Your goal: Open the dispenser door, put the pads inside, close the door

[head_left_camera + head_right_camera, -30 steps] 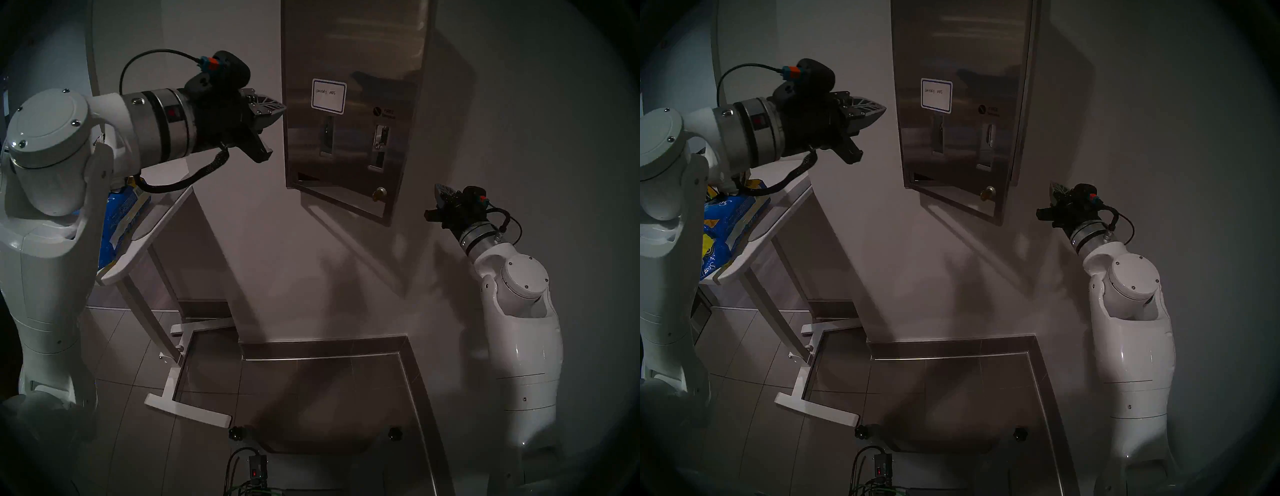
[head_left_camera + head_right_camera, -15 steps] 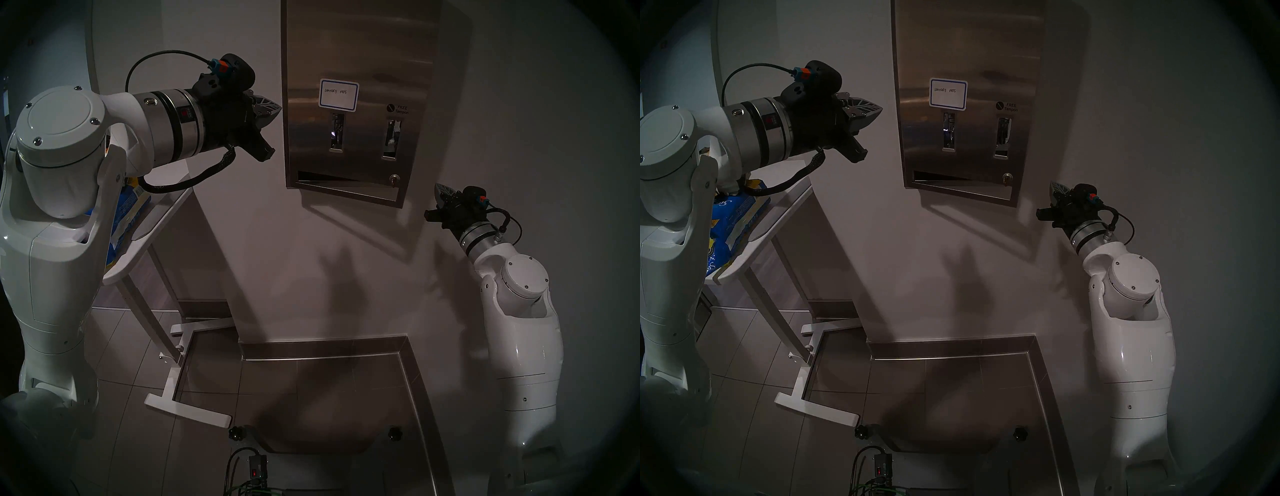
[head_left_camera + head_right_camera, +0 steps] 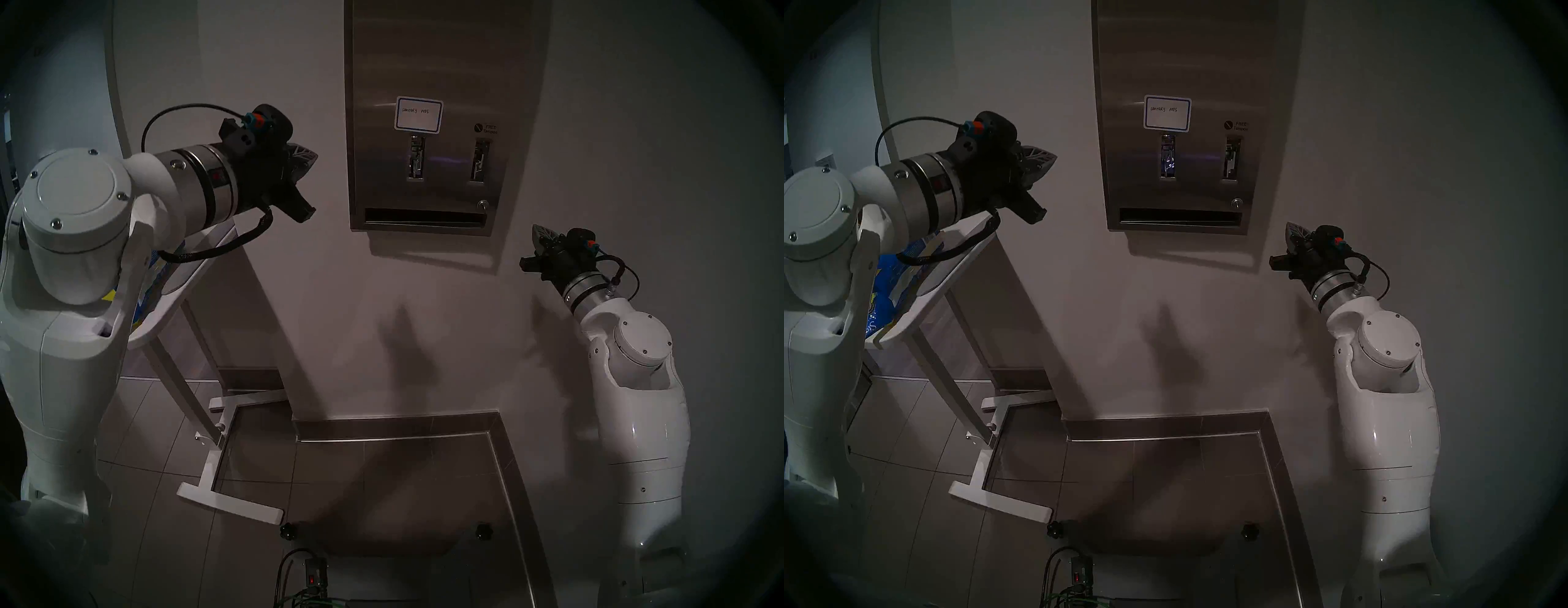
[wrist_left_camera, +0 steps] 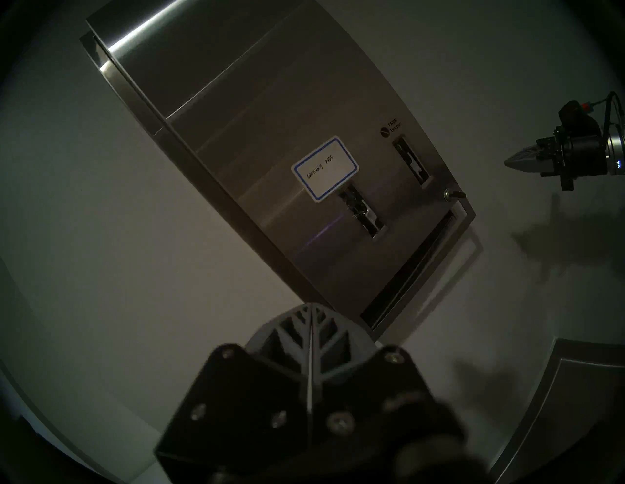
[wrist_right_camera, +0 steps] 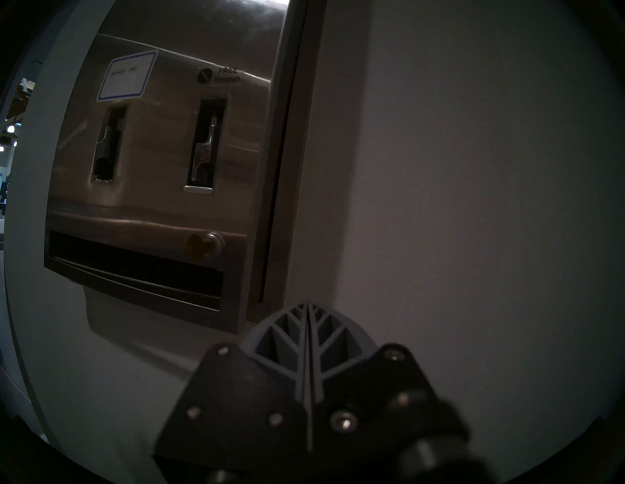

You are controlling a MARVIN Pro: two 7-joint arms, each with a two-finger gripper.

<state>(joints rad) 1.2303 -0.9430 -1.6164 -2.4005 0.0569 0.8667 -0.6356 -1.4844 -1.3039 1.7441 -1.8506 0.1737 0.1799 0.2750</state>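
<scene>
Left gripper (image 4: pixel 311 306): fingers pressed together, empty, clear of the dispenser door (image 3: pixel 441 76); right gripper (image 5: pixel 307 304): fingers pressed together, empty, below the door's lock corner; door is still slightly ajar; no pads visible. Risk: an unlatched door may swing out; the blue bag (image 3: pixel 894 276) lies under the left arm and could snag.
</scene>
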